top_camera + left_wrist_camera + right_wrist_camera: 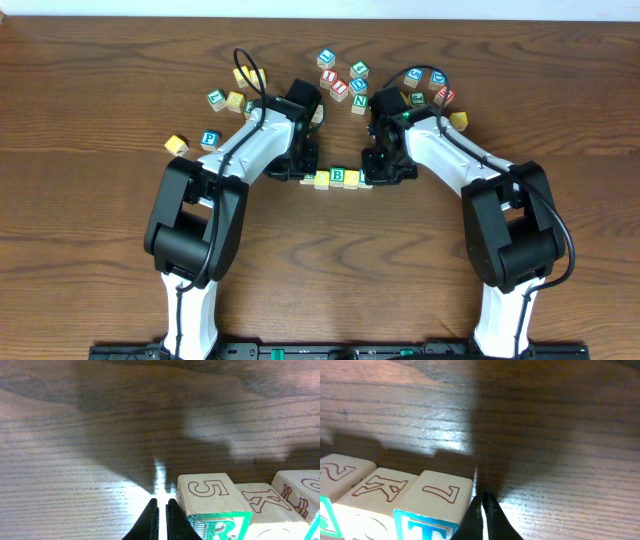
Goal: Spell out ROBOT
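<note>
Both jaws, pressed together, bracket the block row (338,178), with open table (330,285) beyond each.

White arm links (255,148), black joints (192,220), looping black cables (238,52), slim black jaws.

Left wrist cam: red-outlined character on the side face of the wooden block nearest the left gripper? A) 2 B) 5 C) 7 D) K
B: the pale wooden cube just beside the shut left gripper shows a red-outlined 5 on that face; the K sits on the neighbouring block.
</note>
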